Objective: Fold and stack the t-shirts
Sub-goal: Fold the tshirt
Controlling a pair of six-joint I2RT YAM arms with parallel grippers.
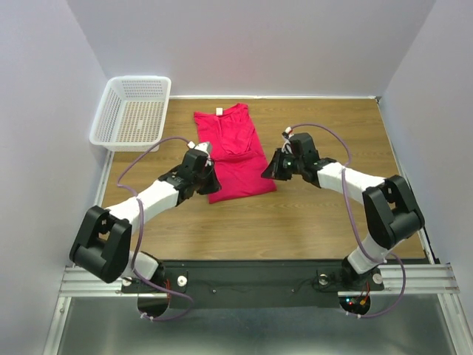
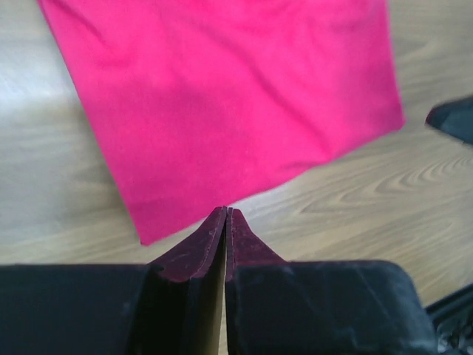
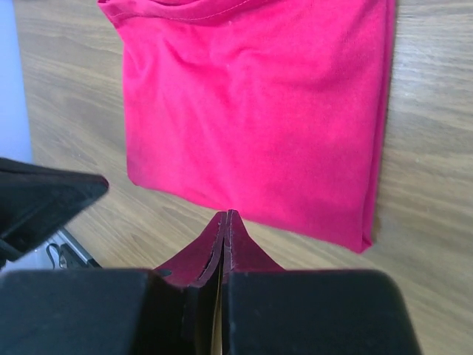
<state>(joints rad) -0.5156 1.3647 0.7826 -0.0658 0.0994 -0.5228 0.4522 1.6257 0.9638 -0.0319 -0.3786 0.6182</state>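
The crimson-pink t-shirt (image 1: 235, 159) lies flat on the wooden table as a narrow folded strip, its white neck label (image 1: 219, 112) at the far end. My left gripper (image 1: 209, 157) is at its left side and my right gripper (image 1: 272, 168) at its right side. In the left wrist view the left gripper (image 2: 227, 211) is shut, its tips lined up with the edge of the t-shirt (image 2: 236, 96). In the right wrist view the right gripper (image 3: 225, 215) is also shut, just short of the near edge of the t-shirt (image 3: 259, 111). No cloth shows between either pair of jaws.
A white mesh basket (image 1: 140, 79) stands at the back left corner of the table (image 1: 318, 214). White walls close in the back and both sides. The right gripper's dark tip (image 2: 452, 118) shows at the left wrist view's right edge.
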